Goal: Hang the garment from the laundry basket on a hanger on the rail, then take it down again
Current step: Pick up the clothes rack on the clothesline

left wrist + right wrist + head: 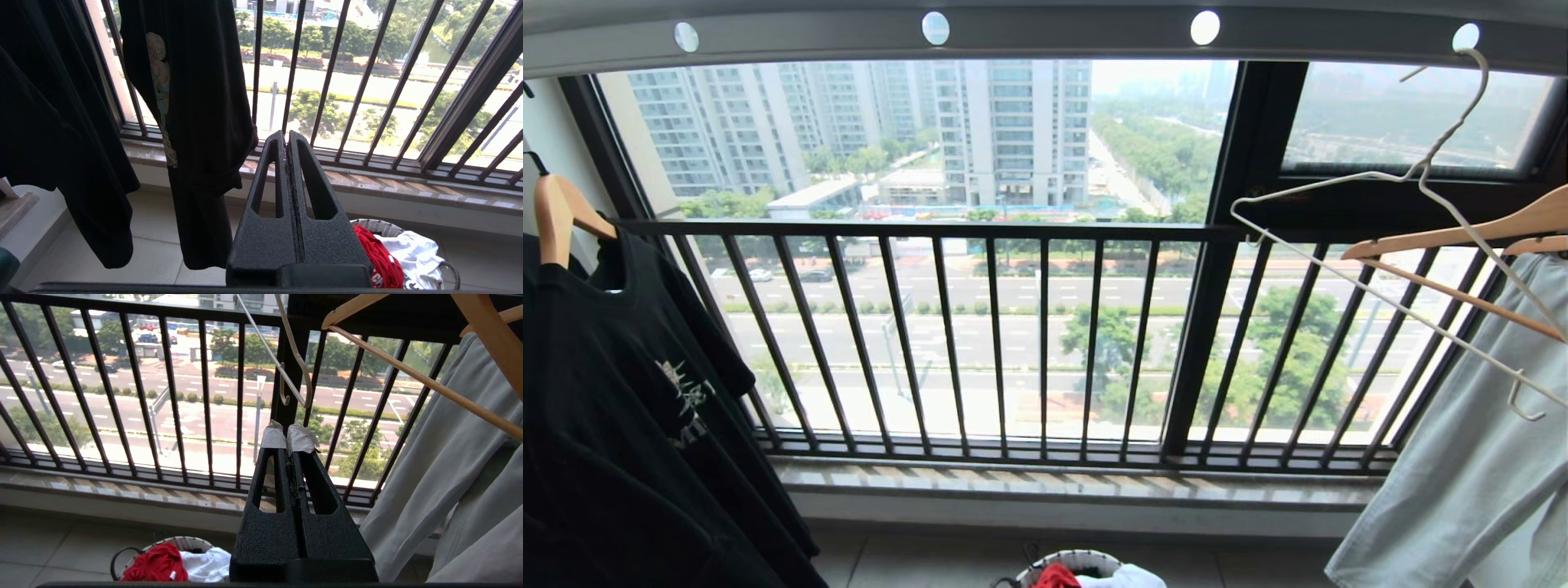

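Balcony floor tiles run up to a stone sill under the black barred window railing [980, 343], with towers and a wide road beyond the glass.

Seen from its wrist camera, the right gripper [287, 437] has both taped fingertips pressed together and holds nothing; it points at the bars, just under the lower end of the white wire hanger [294, 363]. The left gripper [286, 141] is likewise closed and empty, aimed at the railing beside the hanging black T-shirt [196, 114].

Low on the floor, near the sill, sits the laundry basket [1086, 559], and the red garment [157, 563] lies bunched inside it against a white cloth [206, 563].

Overhead, the rail [1045, 37] spans the window with 4 round white holes visible. The wire hanger hooks into the rightmost hole and hangs bare and tilted. Next to it, light wooden hangers [1462, 233] carry a pale grey-blue garment [1462, 490]. At the far left, another wooden hanger [556, 216] holds the black T-shirt.
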